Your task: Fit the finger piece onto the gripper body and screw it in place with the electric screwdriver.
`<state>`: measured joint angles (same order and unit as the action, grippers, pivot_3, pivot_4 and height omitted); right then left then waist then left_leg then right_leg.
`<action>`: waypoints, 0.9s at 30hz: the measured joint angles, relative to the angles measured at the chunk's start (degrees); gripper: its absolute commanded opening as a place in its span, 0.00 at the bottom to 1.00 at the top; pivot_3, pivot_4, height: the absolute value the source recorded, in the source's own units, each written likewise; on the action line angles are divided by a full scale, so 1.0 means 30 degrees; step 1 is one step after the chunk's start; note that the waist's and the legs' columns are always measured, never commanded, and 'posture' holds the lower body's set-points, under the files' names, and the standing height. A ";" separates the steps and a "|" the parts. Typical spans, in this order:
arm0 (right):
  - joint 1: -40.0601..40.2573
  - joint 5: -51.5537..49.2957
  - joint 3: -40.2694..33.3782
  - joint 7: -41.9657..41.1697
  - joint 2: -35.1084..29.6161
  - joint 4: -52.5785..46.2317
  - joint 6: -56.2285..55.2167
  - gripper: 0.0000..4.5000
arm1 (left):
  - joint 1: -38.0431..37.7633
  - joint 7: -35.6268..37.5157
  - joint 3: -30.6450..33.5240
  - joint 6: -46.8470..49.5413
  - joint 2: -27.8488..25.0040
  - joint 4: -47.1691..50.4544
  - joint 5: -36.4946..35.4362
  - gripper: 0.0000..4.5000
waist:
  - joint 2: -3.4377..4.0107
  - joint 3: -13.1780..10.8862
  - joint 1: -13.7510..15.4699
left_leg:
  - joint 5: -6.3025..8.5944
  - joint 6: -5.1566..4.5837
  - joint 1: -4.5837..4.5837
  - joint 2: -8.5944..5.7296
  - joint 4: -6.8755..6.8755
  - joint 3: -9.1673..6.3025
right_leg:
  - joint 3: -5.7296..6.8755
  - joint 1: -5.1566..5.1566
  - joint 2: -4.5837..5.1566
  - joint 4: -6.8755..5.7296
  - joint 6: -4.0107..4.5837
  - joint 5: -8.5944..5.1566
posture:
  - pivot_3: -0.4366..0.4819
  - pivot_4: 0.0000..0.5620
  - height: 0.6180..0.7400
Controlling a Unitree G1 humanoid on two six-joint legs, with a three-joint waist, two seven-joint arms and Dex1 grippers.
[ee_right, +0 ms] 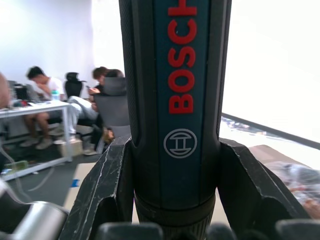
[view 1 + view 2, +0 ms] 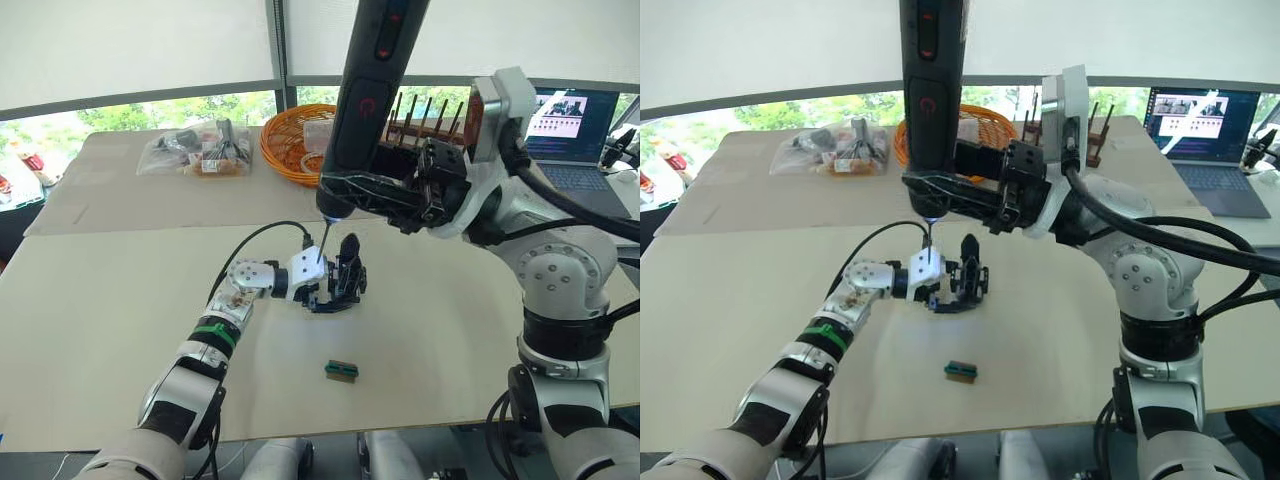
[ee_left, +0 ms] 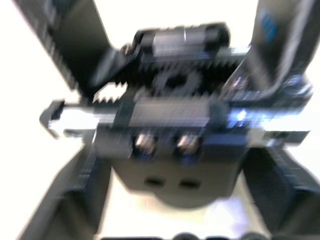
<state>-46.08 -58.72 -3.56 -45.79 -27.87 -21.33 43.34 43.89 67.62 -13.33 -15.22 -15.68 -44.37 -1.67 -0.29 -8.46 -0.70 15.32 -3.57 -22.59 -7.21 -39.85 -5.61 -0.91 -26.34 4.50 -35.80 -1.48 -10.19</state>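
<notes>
Pale tabletop [image 2: 120,300] fills the frame; at its centre my left gripper [image 2: 318,281] clamps the gripper body [image 2: 345,275] steady, while my right gripper [image 2: 375,195] grips the electric screwdriver [image 2: 365,90] upright, bit down in the air.

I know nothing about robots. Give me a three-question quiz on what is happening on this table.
1. True or false: the right gripper holds the electric screwdriver upright, bit pointing down.
2. What does the left gripper hold? A) the basket B) the gripper body C) the laptop
3. Fill in: the small green-and-brown block lies on the ____.

Key: 1 true; 2 B; 3 table.
</notes>
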 measured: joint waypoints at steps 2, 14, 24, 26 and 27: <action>0.0103 -0.1164 -0.0083 -0.0306 -0.0436 -0.0547 0.0631 0.43 | -0.0074 0.0440 0.0151 0.0515 -0.0553 0.0833 -0.0279 1.00 | 0.0001 0.0000 -0.0003 | 0.0004 -0.0007 0.0000 0.0001 0.0002 -0.0001 | 0.0001 0.0002 0.0002 0.0003 0.0000 0.0000 | 0.48 0.27 1.00; 0.6095 0.1705 0.2001 -0.4388 -0.1833 -0.2740 -0.1152 0.43 | -0.5551 0.5817 0.0339 0.5586 -0.7088 1.3542 -0.4127 1.00 | 0.0028 -0.0017 0.0055 | 0.0011 -0.0012 0.0017 -0.0003 0.0005 0.0002 | -0.0003 0.0018 -0.0008 0.0024 -0.0002 -0.0004 | 0.48 0.27 1.00; 0.8242 0.4371 0.3172 -0.4743 -0.1457 -0.3222 -0.3510 0.43 | -0.8139 0.4967 -0.1357 0.4255 -0.6683 1.5850 -0.3347 1.00 | 0.0024 -0.0023 0.0420 | 0.0007 -0.0004 0.0075 0.0013 0.0019 0.0002 | -0.0004 0.0065 -0.0019 0.0057 0.0006 -0.0009 | 0.48 0.27 1.00; 0.8330 0.4526 0.3282 -0.4728 -0.1428 -0.3264 -0.3564 0.43 | -0.8141 0.4650 -0.1544 0.4015 -0.6493 1.5834 -0.3170 1.00 | 0.0024 -0.0023 0.0443 | 0.0007 -0.0005 0.0075 0.0011 0.0020 0.0002 | -0.0004 0.0066 -0.0017 0.0058 0.0006 -0.0009 | 0.48 0.27 1.00; 0.8361 0.4560 0.3284 -0.4714 -0.1427 -0.3264 -0.3578 0.43 | -0.8142 0.4559 -0.1598 0.3878 -0.6388 1.5824 -0.3130 1.00 | 0.0023 -0.0023 0.0444 | 0.0008 -0.0006 0.0075 0.0010 0.0019 0.0002 | -0.0003 0.0067 -0.0017 0.0059 0.0006 -0.0009 | 0.48 0.27 1.00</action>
<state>-20.99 -45.04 6.29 -59.93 -32.15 -31.12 32.60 19.47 81.30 -18.12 -3.59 -34.84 3.10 -11.06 -0.22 -8.53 0.64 15.34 -3.59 -22.37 -7.18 -39.80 -5.60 -0.92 -26.14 4.45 -35.63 -1.46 -10.21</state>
